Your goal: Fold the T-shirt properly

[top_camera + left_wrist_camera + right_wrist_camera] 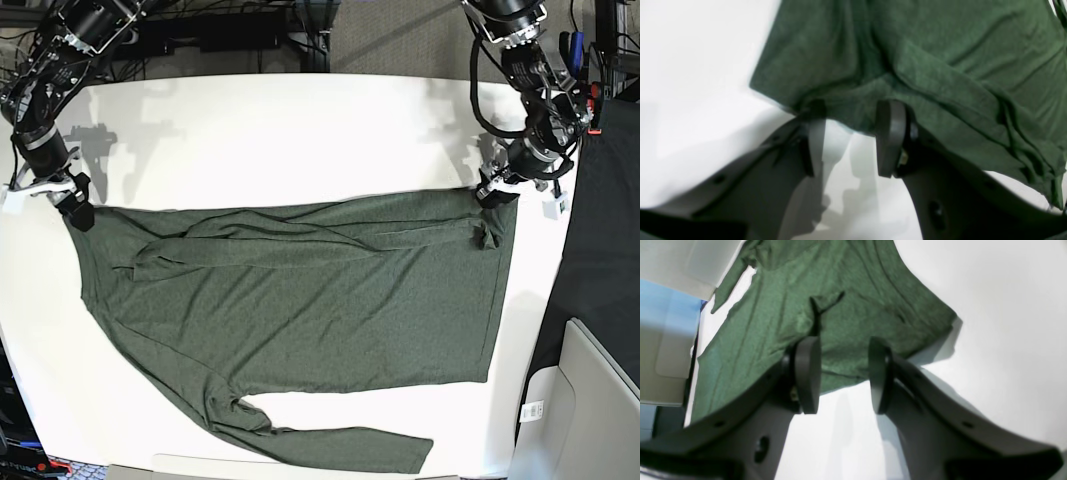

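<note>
The T-shirt (300, 310) lay spread across the white table (300, 130), its folded top edge running from near the table's left edge almost to its right edge, with one long sleeve trailing down toward the near edge. It looked light, thin and limp, with soft wrinkles and a doubled-over band along the far side; it would probably sag and slide over itself when lifted, and hold no shape of its own.

The left gripper (850, 133) stood at the shirt's far corner on the table's right side. Its jaws were apart, with bare table visible between the pads and the cloth edge lying just at their tips, so nothing was clamped. The right gripper (843, 373) sat at the opposite far corner by the table's left edge, its jaws also apart and empty, the hem just beyond the fingertips.

The likeliest sound holds were the two corners of that folded edge, pinched through both layers. A grip on a single layer would likely let the fold slip open.
</note>
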Action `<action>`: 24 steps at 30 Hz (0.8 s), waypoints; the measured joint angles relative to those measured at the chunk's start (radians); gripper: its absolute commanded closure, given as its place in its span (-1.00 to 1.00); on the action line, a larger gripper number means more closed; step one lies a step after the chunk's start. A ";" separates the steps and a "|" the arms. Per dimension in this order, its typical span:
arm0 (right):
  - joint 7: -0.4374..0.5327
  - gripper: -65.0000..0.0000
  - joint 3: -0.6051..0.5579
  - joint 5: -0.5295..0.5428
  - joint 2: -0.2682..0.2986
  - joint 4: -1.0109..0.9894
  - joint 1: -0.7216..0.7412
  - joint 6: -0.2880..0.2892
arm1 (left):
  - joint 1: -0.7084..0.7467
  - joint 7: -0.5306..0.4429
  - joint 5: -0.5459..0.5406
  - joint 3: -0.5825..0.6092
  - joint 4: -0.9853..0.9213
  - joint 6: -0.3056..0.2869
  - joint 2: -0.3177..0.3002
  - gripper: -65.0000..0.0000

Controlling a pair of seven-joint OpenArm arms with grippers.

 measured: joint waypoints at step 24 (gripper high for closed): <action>-0.007 0.26 -0.002 -0.135 -0.019 0.147 -0.016 0.003 | -0.101 0.104 -0.029 -0.122 -0.114 -0.008 0.028 0.24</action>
